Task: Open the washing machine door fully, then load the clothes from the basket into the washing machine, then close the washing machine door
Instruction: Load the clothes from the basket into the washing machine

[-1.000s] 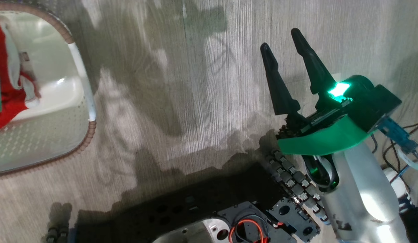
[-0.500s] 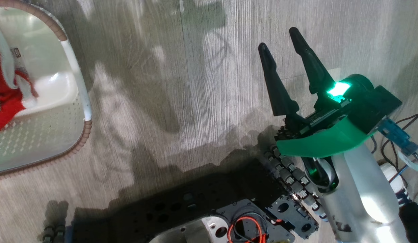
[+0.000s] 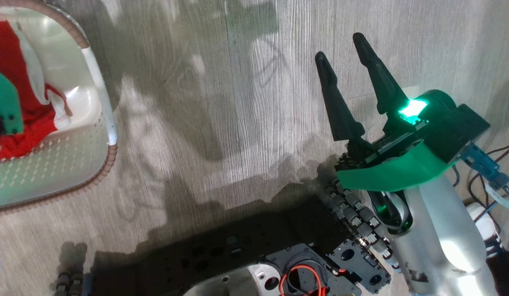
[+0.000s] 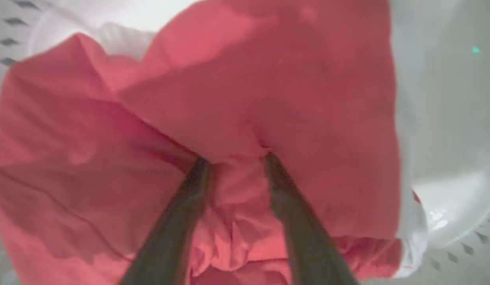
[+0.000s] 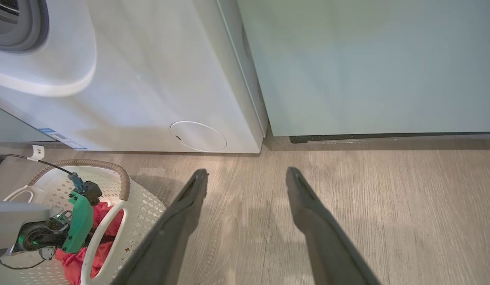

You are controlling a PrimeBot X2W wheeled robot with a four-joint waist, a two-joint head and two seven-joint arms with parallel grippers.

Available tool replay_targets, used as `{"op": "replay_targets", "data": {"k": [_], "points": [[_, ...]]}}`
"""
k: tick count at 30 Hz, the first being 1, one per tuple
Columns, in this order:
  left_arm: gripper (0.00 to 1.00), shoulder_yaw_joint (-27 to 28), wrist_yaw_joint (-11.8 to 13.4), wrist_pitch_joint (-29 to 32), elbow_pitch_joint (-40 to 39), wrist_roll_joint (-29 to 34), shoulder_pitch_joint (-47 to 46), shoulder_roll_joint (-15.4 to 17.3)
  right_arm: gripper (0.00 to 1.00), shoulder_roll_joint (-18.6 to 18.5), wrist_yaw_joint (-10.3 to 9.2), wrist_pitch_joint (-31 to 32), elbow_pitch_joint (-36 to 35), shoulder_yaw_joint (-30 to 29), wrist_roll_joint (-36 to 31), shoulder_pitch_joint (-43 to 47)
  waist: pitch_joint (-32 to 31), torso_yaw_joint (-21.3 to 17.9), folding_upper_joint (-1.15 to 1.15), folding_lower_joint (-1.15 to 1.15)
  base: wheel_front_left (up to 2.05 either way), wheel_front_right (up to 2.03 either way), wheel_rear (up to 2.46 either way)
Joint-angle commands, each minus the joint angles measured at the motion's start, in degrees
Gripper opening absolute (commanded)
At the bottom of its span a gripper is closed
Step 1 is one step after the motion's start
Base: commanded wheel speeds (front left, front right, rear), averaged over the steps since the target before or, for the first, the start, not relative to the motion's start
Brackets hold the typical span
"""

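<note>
— Two steps left, by the look of it. Door seemingly open already, going by the bare grey seal at the top corner of the washing machine; how wide, impossible to say.
— And the loading?
— Barely begun. Red clothes lying in the basket, on the floor near the washing machine's front.
— Left tool?
— Down inside the basket, fingers apart, tips pressed into the red cloth, a fold bunched between; no clamp visible yet.
— Right tool?
— Spread wide, holding nothing, hovering over bare floor well apart from the basket.
— Room to move?
— Tight on the left: basket walls close around that tool, so probably best lifted straight up before swinging toward the washing machine. Open floor between basket and right tool. Ahead of the right tool, washing machine corner and pale cabinet side by side; worth keeping clear of both.
</note>
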Motion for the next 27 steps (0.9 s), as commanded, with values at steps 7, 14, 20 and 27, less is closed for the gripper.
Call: {"op": "replay_targets", "data": {"k": [7, 14, 20, 27], "points": [[0.0, 0.0, -0.3, 0.4, -0.1, -0.5, 2.0, 1.0, 1.0, 0.0, 0.0, -0.5, -1.4, 0.7, -0.7, 2.3, -0.6, 0.4, 0.0, 0.0, 0.0, 0.0, 0.0], [0.0, -0.7, 0.8, -0.1, -0.1, -0.8, 2.6, 0.3, 1.0, 0.0, 0.0, -0.5, -1.0, 0.8, -0.5, 0.8, -2.9, 0.2, 0.0, 0.0, 0.0, 0.0, 0.0], [0.0, -1.6, 1.4, -0.8, -0.1, -0.8, 5.4, -1.1, 1.0, 0.0, 0.0, -0.5, -0.2, 0.0, -0.4, 0.8, -8.3, 0.8, 0.0, 0.0, 0.0, 0.0, 0.0], [0.0, -1.6, 2.3, -3.5, -0.1, -2.1, 10.3, -2.8, 1.0, 0.0, 0.0, -0.5, 1.0, -1.0, -0.5, 2.0, -15.9, 1.3, 0.0, 0.0, 0.0, 0.0, 0.0]]}}
